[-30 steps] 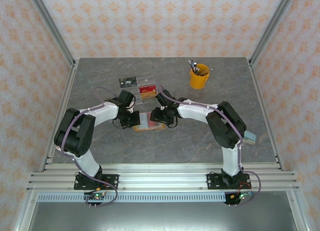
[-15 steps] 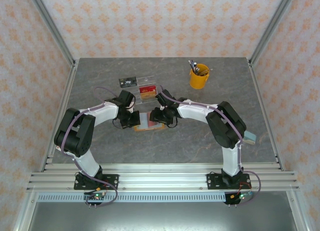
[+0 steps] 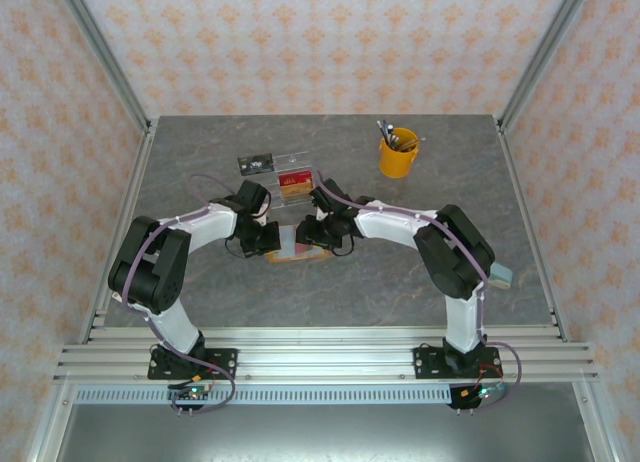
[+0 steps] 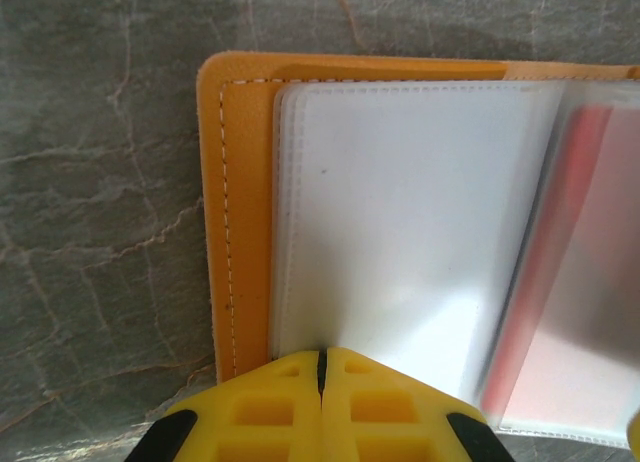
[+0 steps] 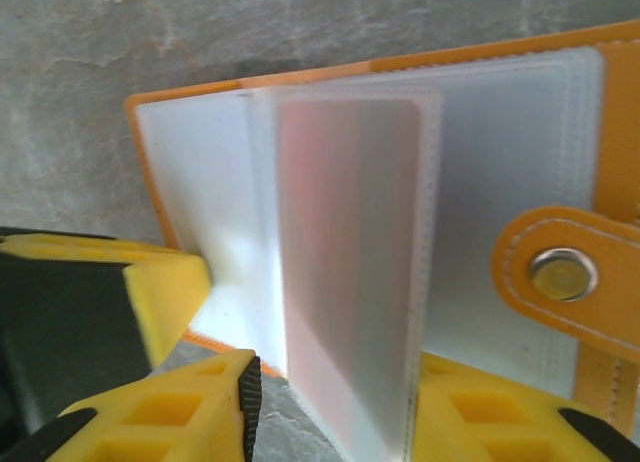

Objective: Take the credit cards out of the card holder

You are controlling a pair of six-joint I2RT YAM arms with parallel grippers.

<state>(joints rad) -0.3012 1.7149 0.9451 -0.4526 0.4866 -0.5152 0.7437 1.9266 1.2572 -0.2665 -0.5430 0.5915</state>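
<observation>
The wallet (image 3: 296,247) is lying open just in front of the tray (image 3: 300,169). The left gripper (image 4: 321,382), fingers together, is touching its edge. The right gripper (image 5: 335,397) is straddling a sleeve (image 5: 425,212) with the red card (image 5: 345,242) inside, grip unclear.

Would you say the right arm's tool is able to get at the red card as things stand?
Probably only partly: the right tool straddles the raised clear sleeve, but the red card sits inside that plastic.
</observation>
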